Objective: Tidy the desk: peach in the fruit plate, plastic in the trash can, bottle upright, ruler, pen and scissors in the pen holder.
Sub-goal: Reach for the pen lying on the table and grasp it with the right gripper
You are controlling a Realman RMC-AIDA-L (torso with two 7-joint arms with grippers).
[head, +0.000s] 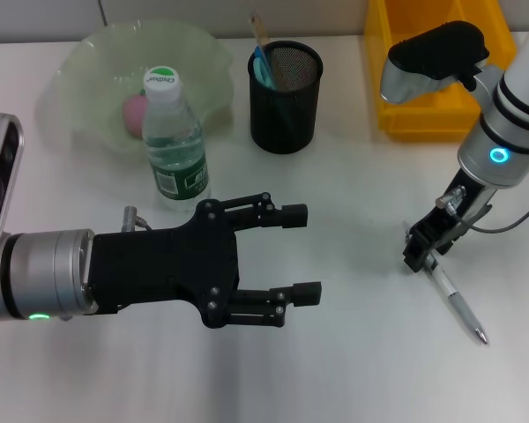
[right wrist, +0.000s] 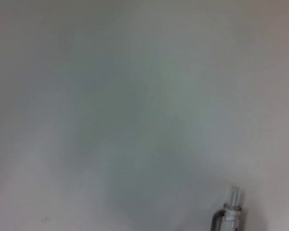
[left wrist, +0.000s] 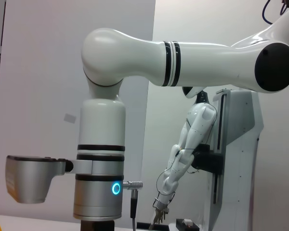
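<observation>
The pen (head: 457, 305) lies flat on the desk (head: 353, 370) (right side), its upper end touching the right gripper (head: 420, 254); grip not discernible. The left gripper (head: 304, 254) hovers spread and empty, near the bottle (head: 174, 145).

My silver pen (head: 457, 306) lies flat on the white desk, its tip pointing toward me, its upper end under my right gripper (head: 420, 254). The clear bottle (head: 174, 144) with the green cap stands upright before the pale fruit plate (head: 86, 66), which holds the pink peach (head: 134, 113). The black mesh pen holder (head: 286, 97) stands upright, holding sticks.
</observation>
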